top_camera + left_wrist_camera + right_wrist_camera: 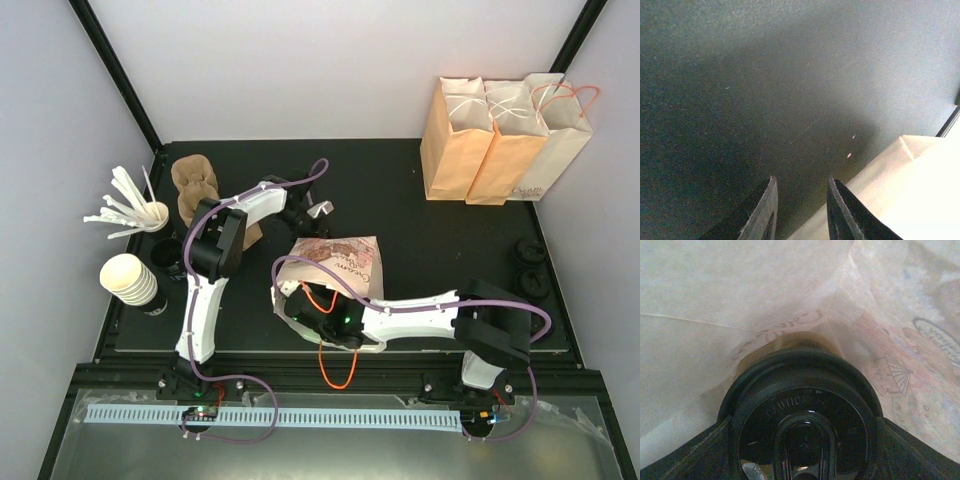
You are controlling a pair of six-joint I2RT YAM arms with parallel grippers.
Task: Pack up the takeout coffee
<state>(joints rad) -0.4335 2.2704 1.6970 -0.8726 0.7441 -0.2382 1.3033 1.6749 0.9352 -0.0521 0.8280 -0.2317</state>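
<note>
pinching cup (801, 390) in right jaws, lid (805, 437) end nearest, long axis pointing deeper into bag (345, 262); holding left jaws slightly spread, empty.

Left end effector (801, 181) narrowly parted; right end effector (800, 452) gripping.

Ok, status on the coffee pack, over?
Right claw shut on small black lidded paper cup, inside printed white paper bag standing upright. Left claw open, empty, by bag's far end. Nothing seen blocking.
</note>
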